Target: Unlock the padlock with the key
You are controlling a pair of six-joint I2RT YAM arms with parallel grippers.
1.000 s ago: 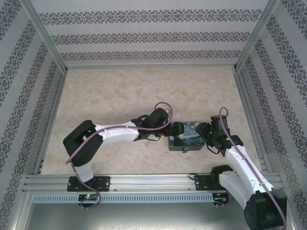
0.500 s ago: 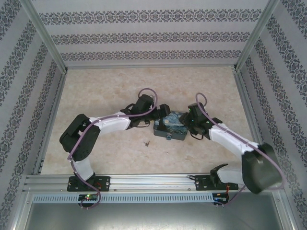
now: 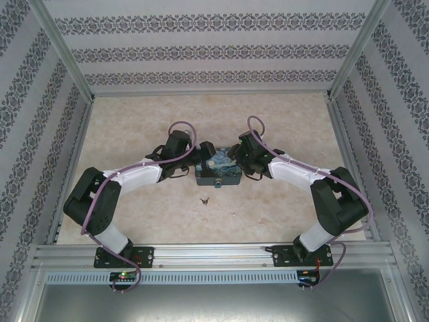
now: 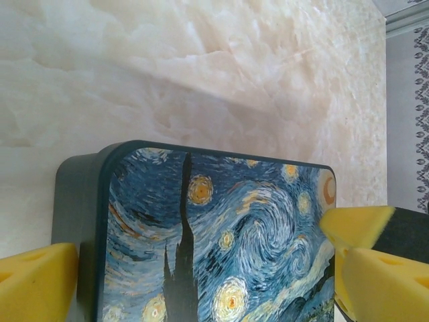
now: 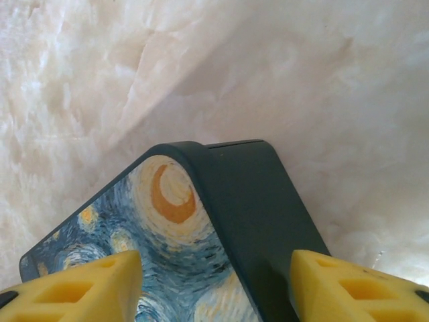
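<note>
Box (image 3: 218,172) mid-table, left gripper (image 3: 195,161) open at its left and right gripper (image 3: 239,158) opening at its right; key (image 3: 204,200) just nearer.

Small object (image 3: 205,200) on table (image 3: 134,127): too small to identify.

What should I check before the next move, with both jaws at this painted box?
1. Grip on the box: not ok. Yellow pads of the left jaws and pads of the right jaws sit on either side of it, not gripping.
2. Key located: ok. It lies on the table near of the box, apart from it.
3. Key in hand: not ok. Neither jaws hold it.
4. A free arm to fetch it: ok. Neither is gripping the box.
5. Padlock on the box's near wall, locked or open: cannot tell, too small.
</note>
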